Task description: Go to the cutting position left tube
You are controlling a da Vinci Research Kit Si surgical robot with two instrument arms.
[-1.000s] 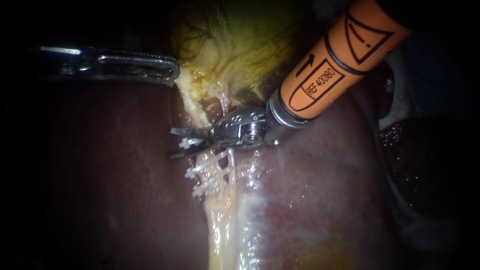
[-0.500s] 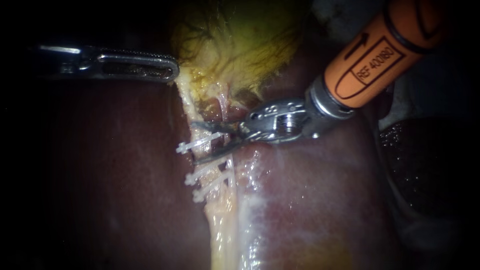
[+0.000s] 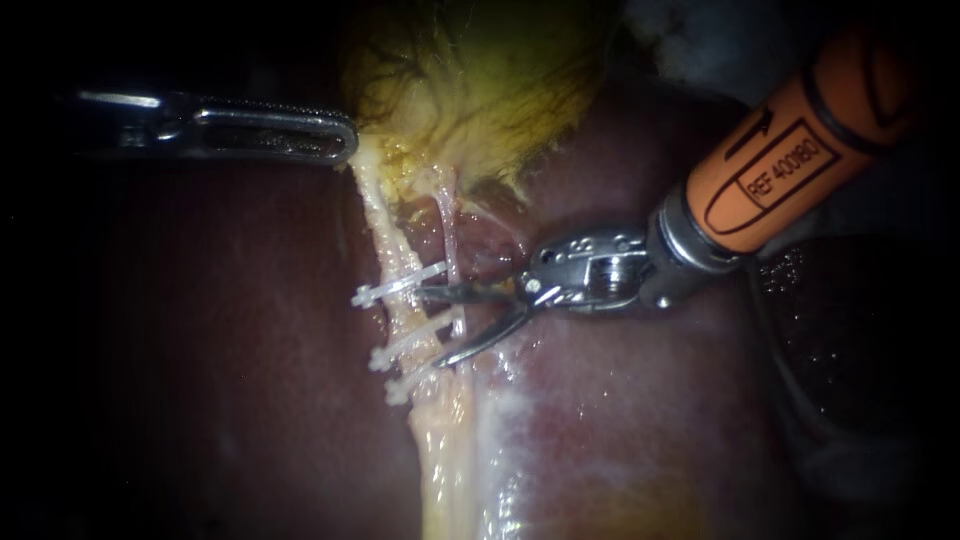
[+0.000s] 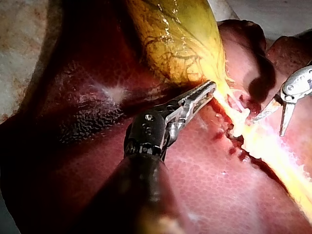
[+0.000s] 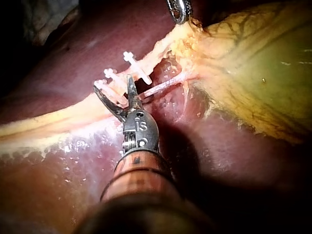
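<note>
The right instrument (image 3: 430,327) comes in from the upper right. Its two thin blades stand clearly apart and hold nothing. In the endoscope view the upper blade lies just below the top one of three white clips (image 3: 398,286), and the tip of the lower blade is at the lowest clip. The clips sit across the left tube (image 3: 392,250), a pale strand that runs from the gallbladder (image 3: 470,90) down over the liver (image 3: 250,350). The open blades reach this tube from its right side, among the clips. A thinner pink tube (image 3: 451,225) runs just beside it. The left instrument (image 3: 340,140) is well apart from the blades; its jaws are pressed together on the edge of the gallbladder.
</note>
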